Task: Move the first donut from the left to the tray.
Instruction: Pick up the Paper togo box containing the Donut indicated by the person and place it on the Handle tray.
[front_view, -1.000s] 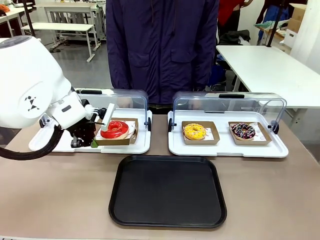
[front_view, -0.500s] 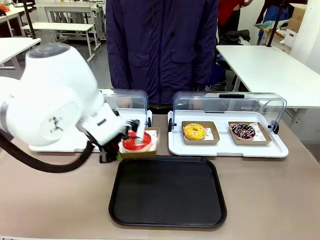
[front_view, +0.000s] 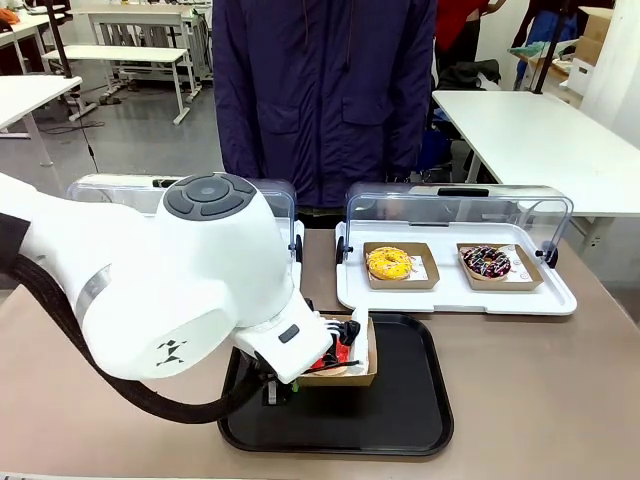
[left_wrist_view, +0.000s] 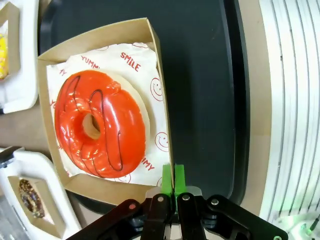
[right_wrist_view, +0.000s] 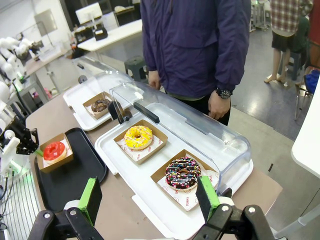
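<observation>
The red-iced donut (left_wrist_view: 100, 122) lies in its brown cardboard holder (left_wrist_view: 100, 37) over the black tray (left_wrist_view: 200, 75). My left gripper (left_wrist_view: 172, 182) is shut on the holder's side wall, green pads pinching the cardboard edge. In the front view the left arm hides most of the donut (front_view: 333, 358); the holder (front_view: 350, 375) sits over the tray's (front_view: 400, 410) back middle, at the left gripper (front_view: 338, 350). I cannot tell whether the holder touches the tray. From the right wrist view the red donut (right_wrist_view: 54, 150) is over the tray (right_wrist_view: 75, 175). My right gripper (right_wrist_view: 149, 197) is open and holds nothing.
A white tray (front_view: 450, 295) with a raised clear lid holds a yellow donut (front_view: 389, 263) and a sprinkled chocolate donut (front_view: 487, 262). Another lidded white tray (front_view: 120, 185) lies behind my left arm. A person (front_view: 320, 100) stands at the far side.
My left arm has carried the red donut in its holder from the left white tray rightward and toward me, to above the black tray.
</observation>
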